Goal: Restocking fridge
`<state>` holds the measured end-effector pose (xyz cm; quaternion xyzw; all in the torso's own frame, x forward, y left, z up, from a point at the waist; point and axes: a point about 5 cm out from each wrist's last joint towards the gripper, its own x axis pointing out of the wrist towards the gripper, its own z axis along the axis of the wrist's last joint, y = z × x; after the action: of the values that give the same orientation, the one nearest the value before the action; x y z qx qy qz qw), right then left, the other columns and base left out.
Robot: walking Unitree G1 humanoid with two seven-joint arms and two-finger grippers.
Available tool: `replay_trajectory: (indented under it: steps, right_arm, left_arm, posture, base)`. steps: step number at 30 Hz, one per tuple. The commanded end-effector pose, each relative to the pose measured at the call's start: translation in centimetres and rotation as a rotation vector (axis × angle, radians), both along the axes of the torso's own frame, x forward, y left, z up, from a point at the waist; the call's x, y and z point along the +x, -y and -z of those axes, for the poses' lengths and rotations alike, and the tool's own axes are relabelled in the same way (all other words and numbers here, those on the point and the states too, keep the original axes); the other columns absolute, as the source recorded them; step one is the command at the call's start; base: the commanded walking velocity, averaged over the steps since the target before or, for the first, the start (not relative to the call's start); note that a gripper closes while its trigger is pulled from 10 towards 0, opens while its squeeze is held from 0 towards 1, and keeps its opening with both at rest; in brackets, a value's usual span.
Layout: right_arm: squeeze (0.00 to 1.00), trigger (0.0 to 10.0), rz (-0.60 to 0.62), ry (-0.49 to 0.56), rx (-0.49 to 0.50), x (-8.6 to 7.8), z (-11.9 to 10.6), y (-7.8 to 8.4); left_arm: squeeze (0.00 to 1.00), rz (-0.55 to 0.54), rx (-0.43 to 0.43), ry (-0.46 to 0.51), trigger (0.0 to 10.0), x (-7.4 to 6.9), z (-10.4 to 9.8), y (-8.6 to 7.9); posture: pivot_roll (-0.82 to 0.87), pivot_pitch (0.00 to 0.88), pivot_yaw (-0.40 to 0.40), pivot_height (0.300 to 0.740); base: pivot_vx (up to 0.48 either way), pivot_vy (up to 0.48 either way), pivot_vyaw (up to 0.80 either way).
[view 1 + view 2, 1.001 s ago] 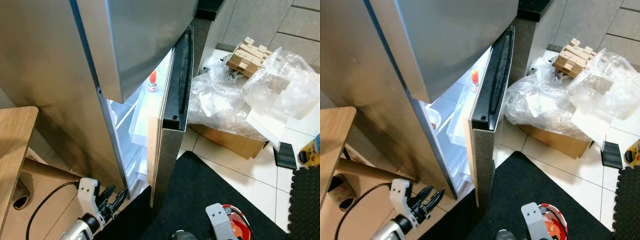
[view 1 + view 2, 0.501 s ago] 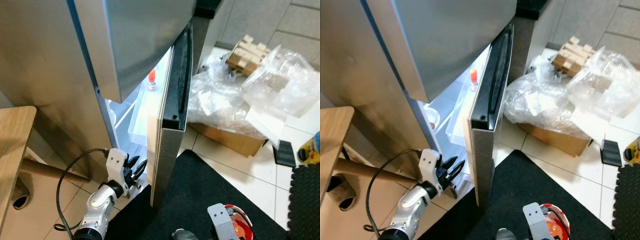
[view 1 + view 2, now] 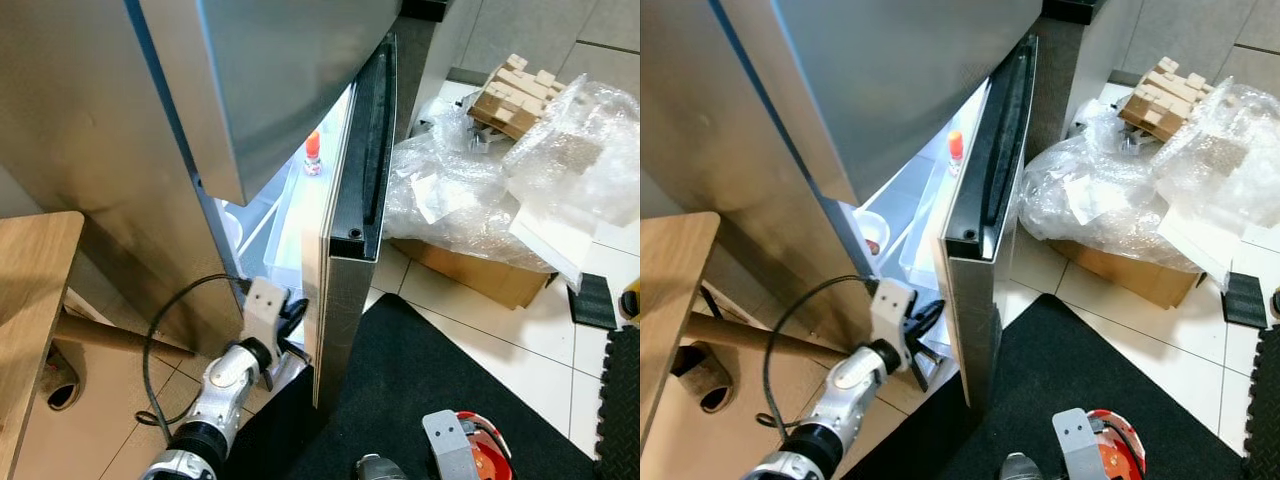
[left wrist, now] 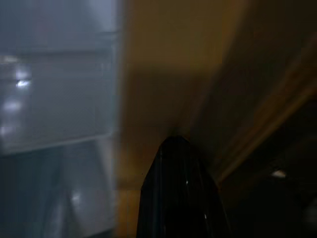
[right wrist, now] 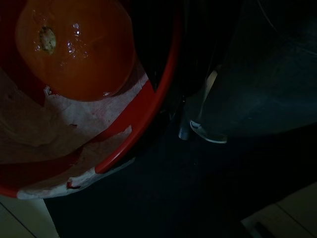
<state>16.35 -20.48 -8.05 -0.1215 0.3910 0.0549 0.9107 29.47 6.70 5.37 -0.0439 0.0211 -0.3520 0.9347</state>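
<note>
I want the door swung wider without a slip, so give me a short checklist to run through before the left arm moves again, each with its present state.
1. Left gripper reaches the fridge door's inner edge: ok.
2. Fingers hooked behind the edge: cannot tell; the left wrist view is blurred.
3. Door already ajar, interior lit: ok.
4. Small orange-capped bottle stands upright in the door shelf: ok.
5. Swing path clear: not ok, the cardboard box and plastic wrap lie close beside the door.
6. Right gripper low, beside the red bowl holding an orange: ok.

The stainless fridge (image 3: 120, 120) stands with its lower door (image 3: 345, 290) ajar — lit white shelves inside, a small red-capped bottle (image 3: 313, 153) upright in the door rack.
</note>
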Motion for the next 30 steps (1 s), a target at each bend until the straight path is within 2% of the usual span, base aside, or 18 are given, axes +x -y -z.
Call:
replay_trajectory:
  steps: [1,2,4,5,6,7,9,13,15,16,17,18,20,21,24,26,27,30]
  right_arm:
    - [0.00,10.0,0.018,-0.043,-0.008,-1.3,0.6,0.5]
    - [0.00,10.0,0.018,-0.047,-0.010,-1.4,0.6,0.5]
    - [0.00,10.0,0.018,-0.051,-0.013,-1.5,0.6,0.6]
    - [0.00,10.0,0.018,-0.051,-0.013,-1.5,0.6,0.6]
    - [0.00,10.0,0.018,-0.053,-0.014,-1.6,0.7,0.6]
    - [0.00,10.0,0.018,-0.053,-0.014,-1.6,0.7,0.6]
    - [0.00,10.0,0.016,-0.059,-0.015,-1.8,0.7,0.6]
    - [0.00,10.0,0.015,-0.062,-0.015,-1.8,0.8,0.6]
    - [0.00,10.0,0.015,-0.066,-0.015,-1.8,0.8,0.6]
    - [0.00,10.0,0.015,-0.066,-0.015,-1.8,0.8,0.6]
    - [0.00,10.0,0.012,-0.069,-0.016,-1.7,0.8,0.5]
    - [0.00,10.0,0.012,-0.069,-0.016,-1.7,0.8,0.5]
    - [0.00,10.0,0.010,-0.072,-0.017,-1.6,0.8,0.5]
    - [0.00,10.0,0.008,-0.073,-0.017,-1.5,0.8,0.6]
    - [0.00,10.0,0.005,-0.076,-0.018,-1.4,0.7,0.6]
    - [0.00,10.0,0.004,-0.077,-0.018,-1.4,0.7,0.6]
    - [0.00,10.0,0.002,-0.076,-0.019,-1.3,0.7,0.6]
    - [0.00,10.0,-0.002,-0.075,-0.020,-1.0,0.6,0.7]
  left_arm:
    - [0.00,0.223,-0.068,-0.002,10.0,-1.5,-0.5,4.2]
    - [0.00,0.308,-0.108,0.000,10.0,-2.2,-0.8,5.7]
    - [0.00,0.417,-0.168,0.003,10.0,-3.3,-1.4,7.7]
    - [0.00,0.417,-0.168,0.003,10.0,-3.3,-1.4,7.7]
    - [0.00,0.465,-0.195,0.005,10.0,-3.8,-1.6,8.6]
    - [0.00,0.465,-0.195,0.005,10.0,-3.8,-1.6,8.6]
    - [0.00,0.540,-0.221,0.006,10.0,-4.7,-2.0,9.9]
    - [0.00,0.542,-0.216,0.011,10.0,-4.8,-2.0,10.0]
    - [0.00,0.431,-0.171,0.007,10.0,-3.7,-1.3,8.4]
    - [0.00,0.431,-0.171,0.007,10.0,-3.7,-1.3,8.4]
    - [0.00,0.324,-0.118,-0.009,10.0,-2.7,-0.4,6.1]
    - [0.00,0.324,-0.118,-0.009,10.0,-2.7,-0.4,6.1]
    - [0.00,0.244,-0.079,-0.027,10.0,-2.2,0.4,3.8]
    - [0.00,0.194,-0.050,-0.042,10.0,-2.1,1.1,2.1]
    - [0.00,0.077,0.038,-0.085,10.0,-2.3,2.8,-1.5]
    - [0.00,0.057,0.056,-0.095,10.0,-2.4,3.1,-2.1]
    - [0.00,-0.005,0.084,-0.129,10.0,-2.8,3.9,-3.5]
    - [0.00,-0.134,0.121,-0.202,10.0,-3.8,5.6,-6.2]
  posture:
    - [-0.21,0.188,0.053,0.740]
    - [-0.21,0.190,0.049,0.740]
    - [-0.21,0.188,0.047,0.740]
    - [-0.21,0.188,0.047,0.740]
    - [-0.21,0.187,0.045,0.740]
    - [-0.21,0.187,0.045,0.740]
    - [-0.21,0.184,0.042,0.740]
    - [-0.21,0.184,0.041,0.740]
    - [-0.21,0.182,0.037,0.740]
    - [-0.21,0.182,0.037,0.740]
    - [-0.21,0.181,0.035,0.740]
    - [-0.21,0.181,0.035,0.740]
    - [-0.21,0.179,0.033,0.740]
    - [-0.20,0.176,0.031,0.740]
    - [-0.20,0.170,0.024,0.740]
    - [-0.20,0.170,0.024,0.740]
    - [-0.20,0.170,0.024,0.740]
    - [-0.19,0.162,0.016,0.740]
  base:
    - [0.000,0.000,0.00]
    - [0.000,0.000,0.00]
    - [0.000,0.000,0.00]
    - [0.000,0.000,0.00]
    - [0.000,0.000,0.00]
    - [0.000,0.000,0.00]
    - [0.000,0.000,0.00]
    - [0.000,0.000,0.00]
    - [0.000,0.000,0.00]
    - [0.000,0.000,0.00]
    - [0.000,0.000,0.00]
    - [0.000,0.000,0.00]
    - [0.000,0.000,0.00]
    - [0.000,0.000,0.00]
    - [0.000,0.000,0.00]
    - [0.000,0.000,0.00]
    - [0.000,0.000,0.00]
    - [0.000,0.000,0.00]
